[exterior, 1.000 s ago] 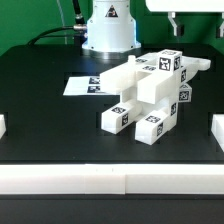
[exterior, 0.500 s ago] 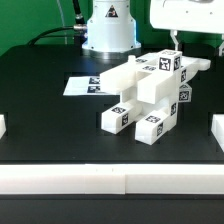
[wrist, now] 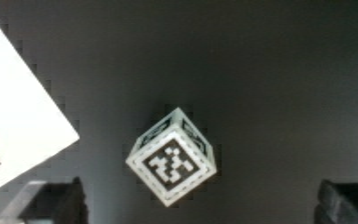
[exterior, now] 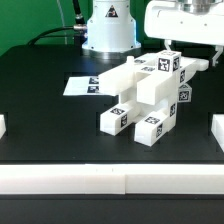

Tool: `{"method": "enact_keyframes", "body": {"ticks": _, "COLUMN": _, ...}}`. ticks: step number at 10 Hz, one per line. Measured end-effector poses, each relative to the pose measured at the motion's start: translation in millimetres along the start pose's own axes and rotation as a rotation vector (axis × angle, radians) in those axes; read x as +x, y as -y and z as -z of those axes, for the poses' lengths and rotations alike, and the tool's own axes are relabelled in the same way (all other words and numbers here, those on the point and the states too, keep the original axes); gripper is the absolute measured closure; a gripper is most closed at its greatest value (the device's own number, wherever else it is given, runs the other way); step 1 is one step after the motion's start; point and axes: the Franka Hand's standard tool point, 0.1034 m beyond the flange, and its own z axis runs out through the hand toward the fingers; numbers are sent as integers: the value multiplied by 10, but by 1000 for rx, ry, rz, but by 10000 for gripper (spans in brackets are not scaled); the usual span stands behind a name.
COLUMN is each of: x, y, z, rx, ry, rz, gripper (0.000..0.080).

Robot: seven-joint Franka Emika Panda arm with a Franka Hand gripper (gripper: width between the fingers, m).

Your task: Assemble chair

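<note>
The chair (exterior: 148, 95) is a blocky white structure with black-and-white tags, standing in the middle of the black table. Its tallest tagged block (exterior: 168, 65) is at the back on the exterior view's right. My gripper (exterior: 195, 42) hangs open and empty behind and to the right of that block. In the wrist view a white tagged piece (wrist: 171, 160) shows as a diamond below my gripper (wrist: 197, 203), with the dark fingertips (wrist: 51, 200) wide apart on either side of it and not touching. A white panel (wrist: 12, 110) fills one side.
The marker board (exterior: 80, 85) lies flat behind the chair on the exterior view's left. The robot base (exterior: 108, 30) stands at the back. A white rail (exterior: 110, 180) runs along the front edge, with white blocks at the left (exterior: 3, 127) and right (exterior: 217, 130).
My gripper has come down and toward the exterior view's left, from the top right corner to just behind the chair's tallest block. The chair has shifted slightly.
</note>
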Motion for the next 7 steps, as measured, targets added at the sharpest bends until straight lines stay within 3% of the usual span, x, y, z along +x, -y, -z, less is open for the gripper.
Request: {"method": "enact_keyframes", "body": {"ticks": 7, "x": 418, "y": -180, "z": 66, "rx": 3, "ry": -21, "rz": 103, "gripper": 151}}
